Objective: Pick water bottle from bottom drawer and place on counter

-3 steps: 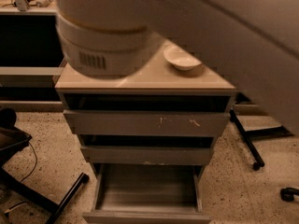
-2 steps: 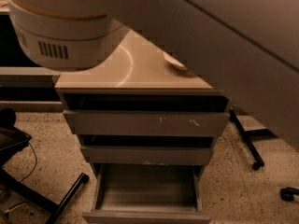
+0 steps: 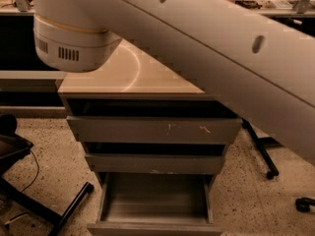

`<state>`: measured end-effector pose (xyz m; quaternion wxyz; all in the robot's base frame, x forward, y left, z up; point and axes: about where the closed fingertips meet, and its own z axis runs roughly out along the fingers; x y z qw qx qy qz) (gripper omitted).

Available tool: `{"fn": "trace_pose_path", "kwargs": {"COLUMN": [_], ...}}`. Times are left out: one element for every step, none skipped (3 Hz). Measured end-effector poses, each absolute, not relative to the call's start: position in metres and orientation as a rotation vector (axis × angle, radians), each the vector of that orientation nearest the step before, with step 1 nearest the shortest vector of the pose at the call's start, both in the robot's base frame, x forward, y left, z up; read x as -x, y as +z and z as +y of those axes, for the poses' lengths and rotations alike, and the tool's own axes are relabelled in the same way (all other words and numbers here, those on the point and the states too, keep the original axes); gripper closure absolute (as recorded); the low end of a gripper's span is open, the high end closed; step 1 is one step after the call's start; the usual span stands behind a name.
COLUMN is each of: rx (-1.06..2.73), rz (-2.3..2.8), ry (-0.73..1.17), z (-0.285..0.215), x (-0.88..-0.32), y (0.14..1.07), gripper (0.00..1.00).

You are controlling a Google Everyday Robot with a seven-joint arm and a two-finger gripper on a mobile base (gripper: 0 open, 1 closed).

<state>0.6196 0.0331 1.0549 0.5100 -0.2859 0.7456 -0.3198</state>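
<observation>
End effector lies outside your view, beyond the arm (image 3: 221, 48), so you cannot tell its state. Drawer (image 3: 155, 195) stands open for reaching; no bottle shows there or on the tabletop (image 3: 133, 77).

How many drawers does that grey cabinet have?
3. The top drawer sits just under the counter, the middle drawer is below it, and the bottom drawer is lowest, pulled out furthest. None seems hidden. The gripper is out of view beyond the arm.
</observation>
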Motion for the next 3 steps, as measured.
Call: {"fn": "trace_pose_path", "kwargs": {"rx": [0.686,0.649,0.580], "rz": [1.873,2.056,2.288], "ry": [-0.701,-0.514,-0.288], "z": [0.015,0.002,0.007], "x": [-0.634,-0.685,-0.738], "y": [1.052,1.009,0.930], "gripper": [1.00,1.00,1.00]}}
